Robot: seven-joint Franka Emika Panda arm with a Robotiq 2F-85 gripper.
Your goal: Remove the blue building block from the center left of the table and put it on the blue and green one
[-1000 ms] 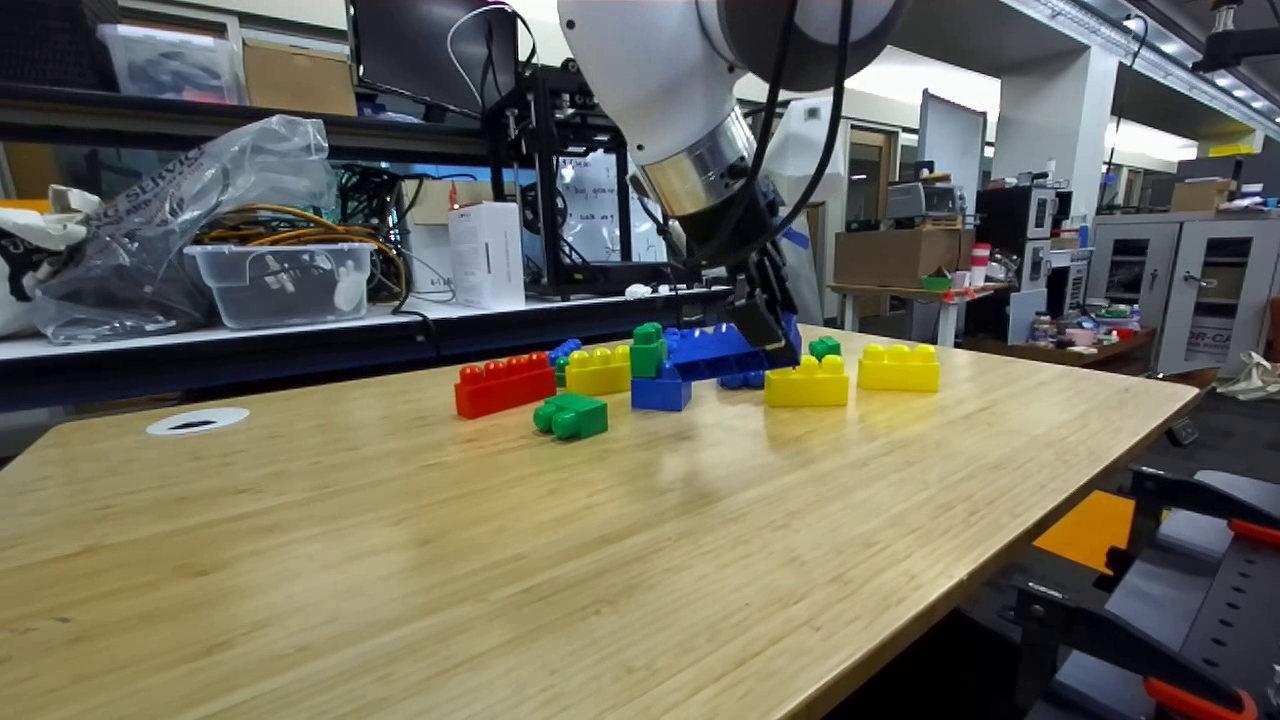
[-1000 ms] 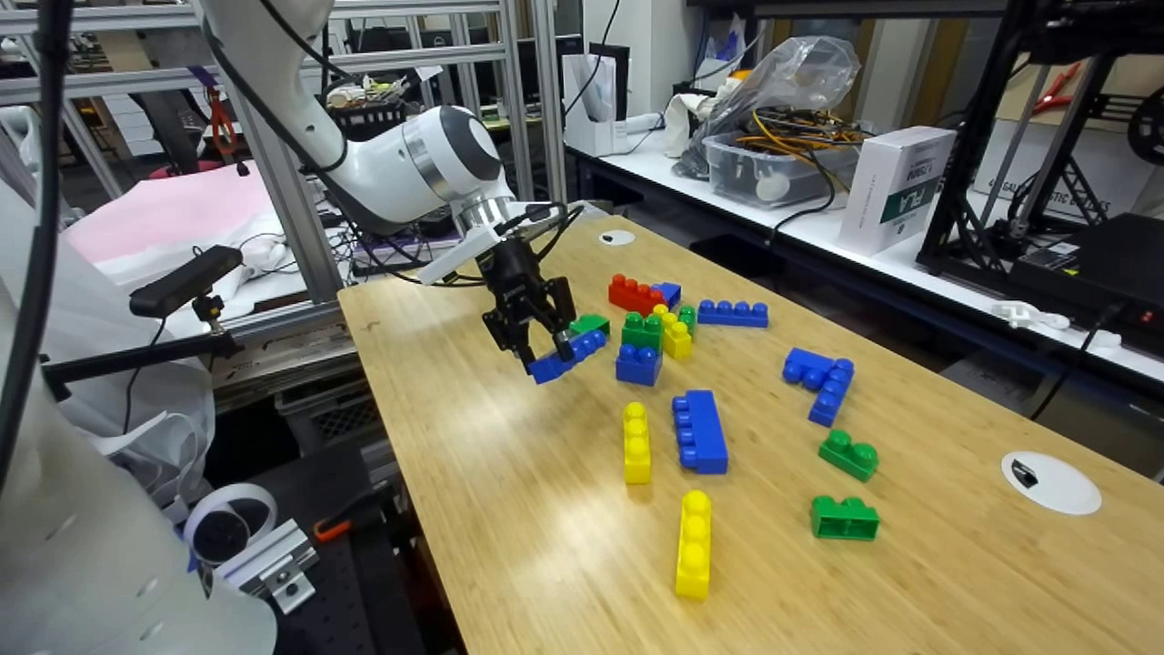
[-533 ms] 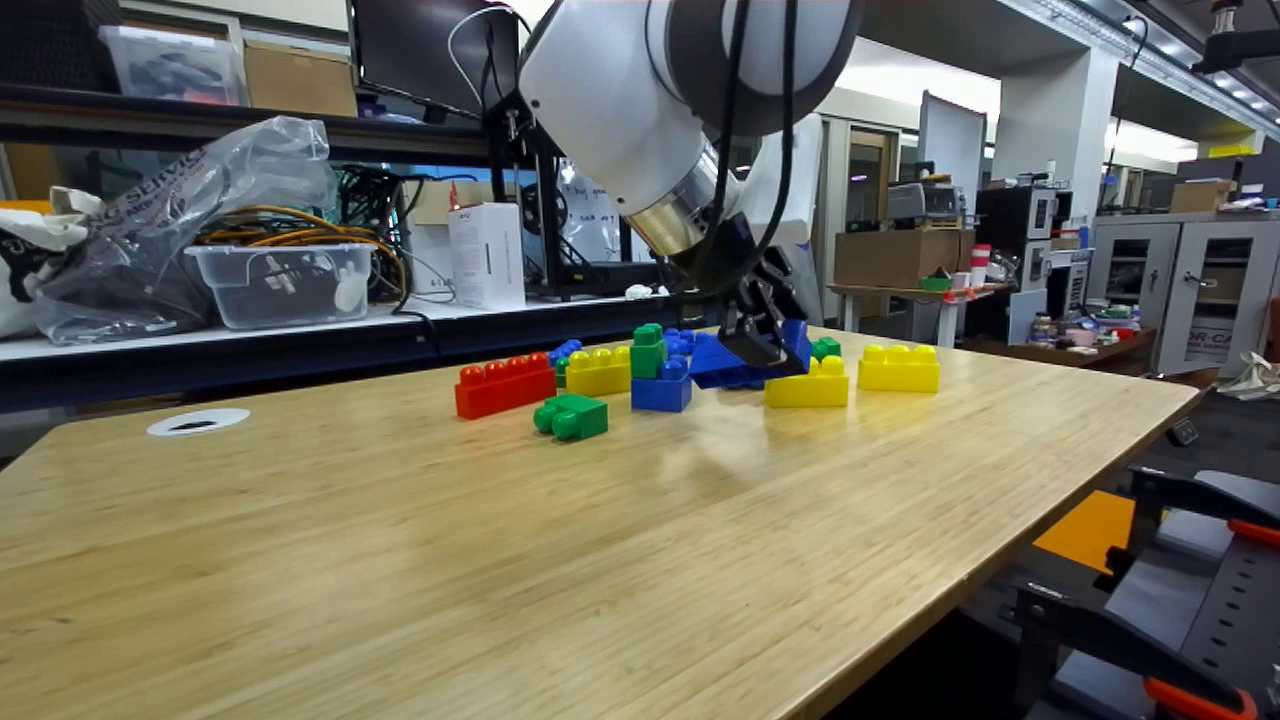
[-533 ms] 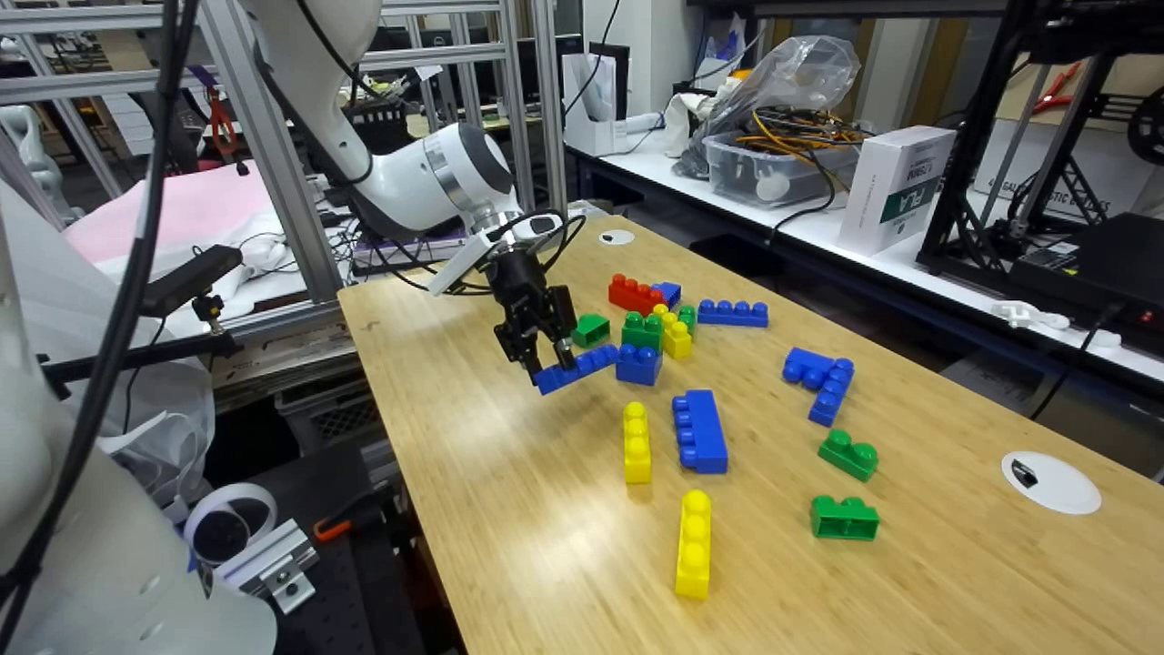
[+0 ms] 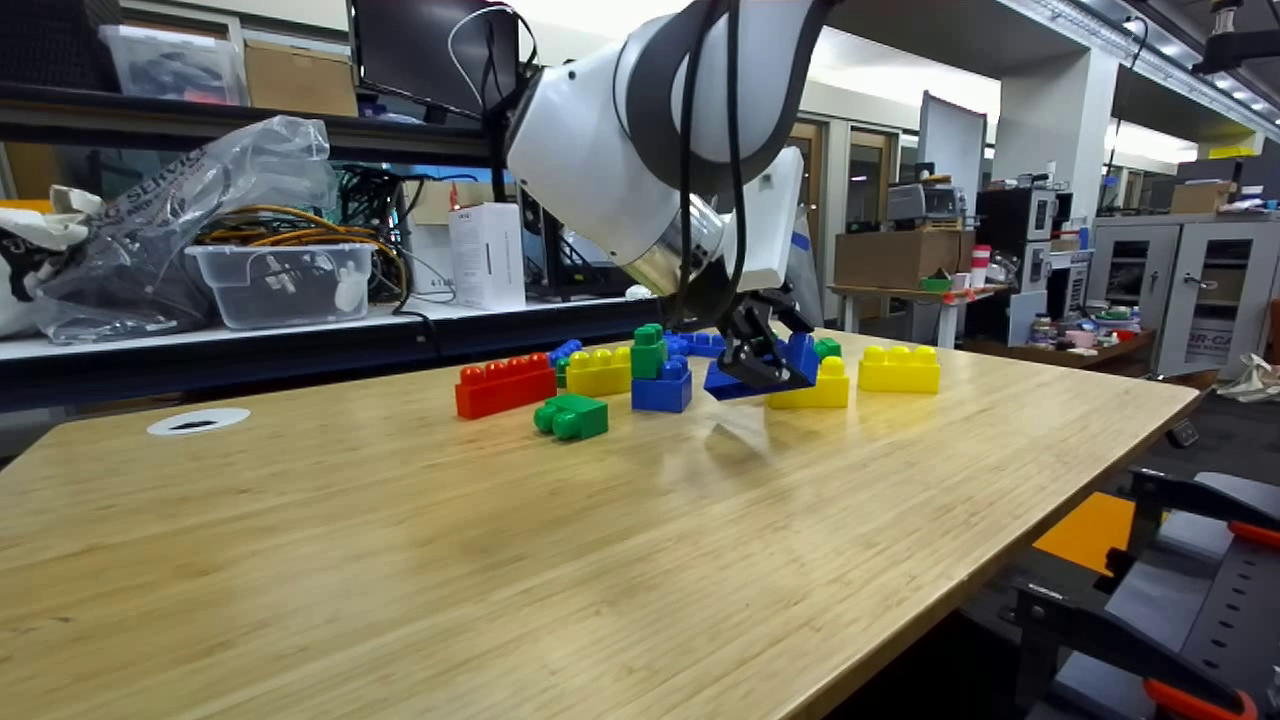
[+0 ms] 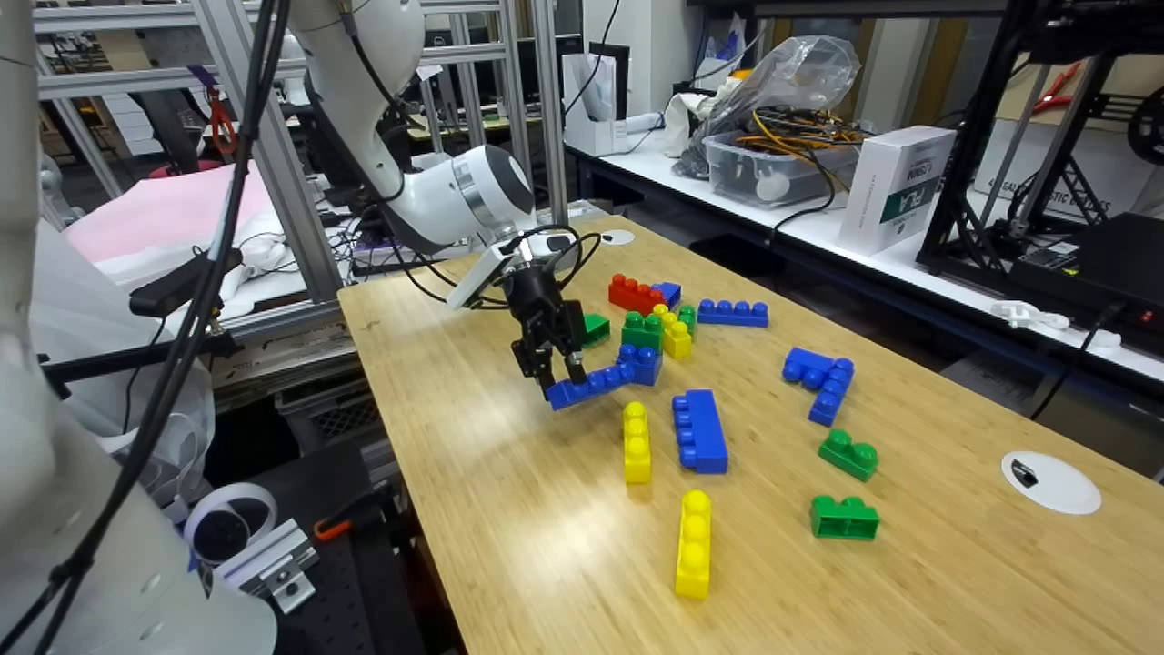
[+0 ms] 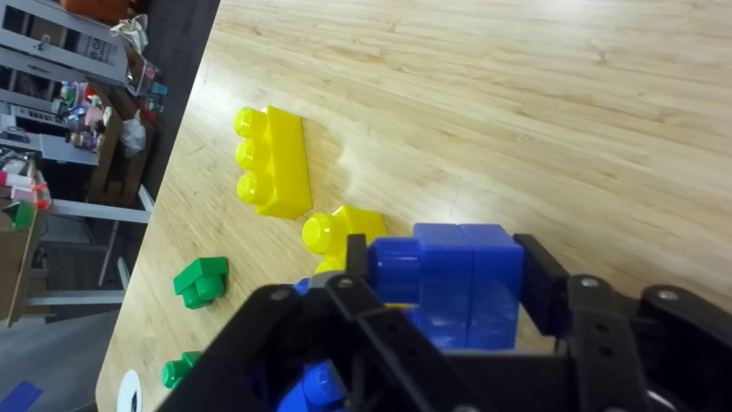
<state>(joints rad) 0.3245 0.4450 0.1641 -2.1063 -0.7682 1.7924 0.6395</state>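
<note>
My gripper [image 6: 564, 383] is shut on the blue building block [image 6: 602, 382], gripping it near one end. In the wrist view the pads [image 7: 540, 286] press on the block [image 7: 449, 297] from its stud side and its underside. The block hangs tilted above the table [image 5: 480, 560]. The blue and green one, a green brick [image 5: 648, 354] on a short blue brick [image 5: 658, 394], stands upright beside it. In an exterior view a narrow gap shows between stack and block [image 5: 722, 384]; in an exterior view the block's far end overlaps the stack's blue brick [image 6: 647, 368].
Yellow bricks [image 6: 637, 446] and a blue brick lying on its side [image 6: 702, 435] rest close to the held block. A lone green brick [image 5: 575, 416], a red brick [image 6: 634, 295] and a yellow brick [image 6: 675, 333] surround the stack. More blue and green bricks lie farther along the table.
The gripper has carried the blue block lower, rightward in both exterior views. Where it overlapped the stack in an exterior view, a gap now shows. The stack has not moved.
</note>
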